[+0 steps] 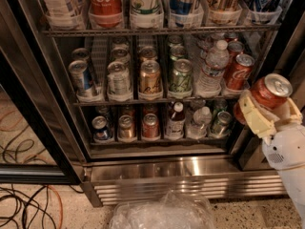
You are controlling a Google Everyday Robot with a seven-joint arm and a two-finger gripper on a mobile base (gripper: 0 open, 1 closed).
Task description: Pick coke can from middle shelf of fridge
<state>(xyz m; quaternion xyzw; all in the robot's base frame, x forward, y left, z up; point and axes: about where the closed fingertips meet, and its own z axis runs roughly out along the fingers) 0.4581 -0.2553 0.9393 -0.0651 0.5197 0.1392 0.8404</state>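
My gripper [267,109] is at the right, outside the fridge [157,168], in front of its right door frame. Its cream fingers [255,117] are shut on a red coke can [268,92] with a silver lid, tilted to the right. The middle shelf [157,98] is a wire rack holding a row of cans: a blue one, a silver one, a gold-orange can [150,78], a green one, a water bottle [211,70], and another red coke can [237,71] at its right end.
The top shelf holds large cans, among them a red Coca-Cola can [105,1]. The bottom shelf holds several cans and small bottles. A crumpled clear plastic bag [162,213] lies on the floor in front of the grille. Cables [28,206] lie at the left.
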